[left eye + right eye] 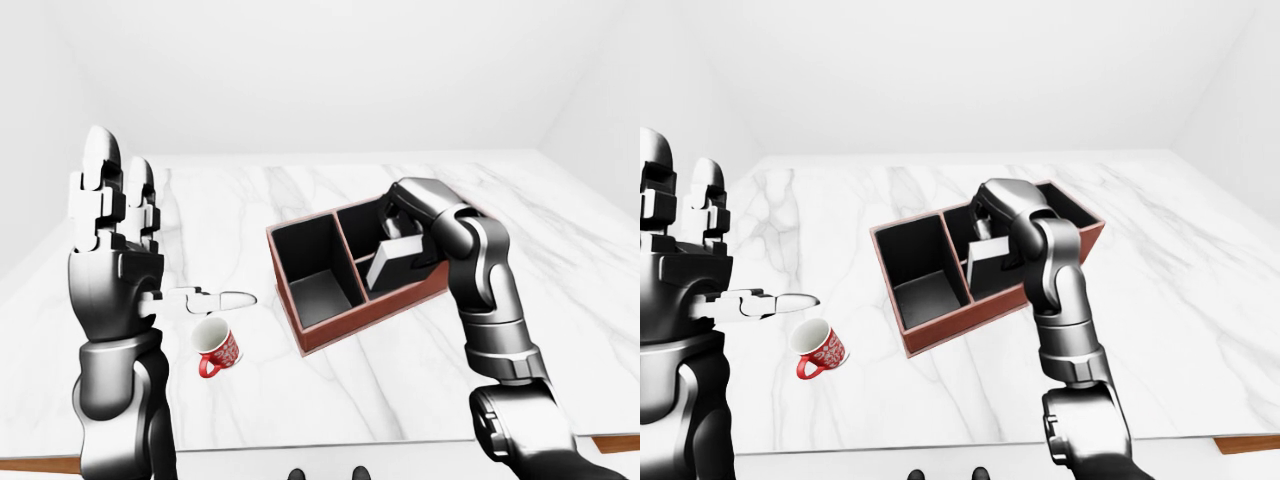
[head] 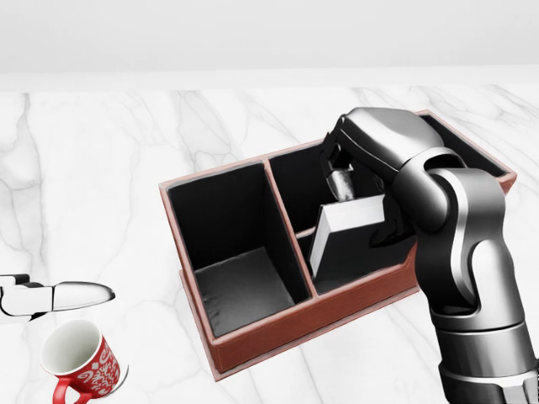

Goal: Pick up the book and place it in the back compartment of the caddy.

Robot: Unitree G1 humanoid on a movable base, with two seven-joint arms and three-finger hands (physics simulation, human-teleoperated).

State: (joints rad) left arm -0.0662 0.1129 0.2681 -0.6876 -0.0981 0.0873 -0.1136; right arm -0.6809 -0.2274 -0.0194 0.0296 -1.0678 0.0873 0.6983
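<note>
The right robot hand (image 2: 349, 172) grips the black book (image 2: 347, 227), tilted under it over the caddy (image 2: 253, 337). It could drop into the wrong box.

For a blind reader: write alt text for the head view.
The robot's right hand holds a black book with white page edges, tilted, over the lower-right compartment of a red-brown caddy on a marble table. A red patterned mug lies at bottom left, below the left hand's fingertip.

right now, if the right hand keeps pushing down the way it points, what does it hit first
Likely the caddy: the right hand holds the tilted book over a small compartment, so the book's lower edge should meet the floor or divider there; depth is unclear.
</note>
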